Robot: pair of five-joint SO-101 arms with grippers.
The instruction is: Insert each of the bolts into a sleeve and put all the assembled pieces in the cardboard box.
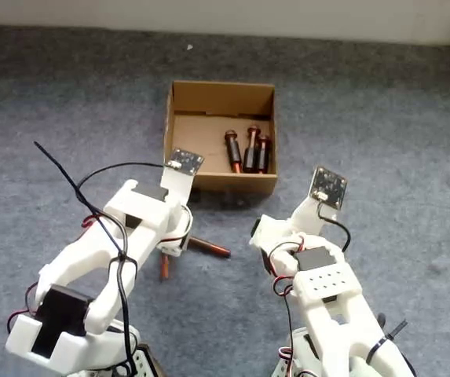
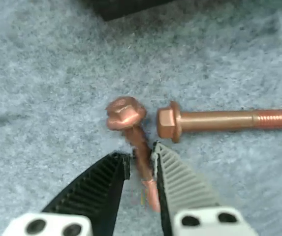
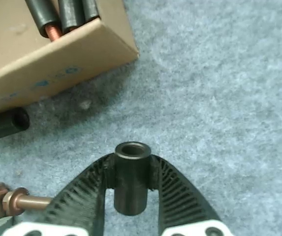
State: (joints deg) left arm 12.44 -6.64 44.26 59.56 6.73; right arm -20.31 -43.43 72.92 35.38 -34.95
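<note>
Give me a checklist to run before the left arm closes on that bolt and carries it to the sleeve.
1. Bolt between the fingers: ok. The bolt has its shank inside the left gripper, against the pale finger.
2. Left grip closed: not ok. A gap shows on the dark finger's side.
3. Second bolt out of the jaws: ok, though its head lies close to the pale fingertip.
4. Sleeve held: ok. The right gripper clamps the sleeve.
5. Bore free: cannot tell, dark inside.
6. Room in the cardboard box: ok. Three assembled pieces lie to one side.
</note>
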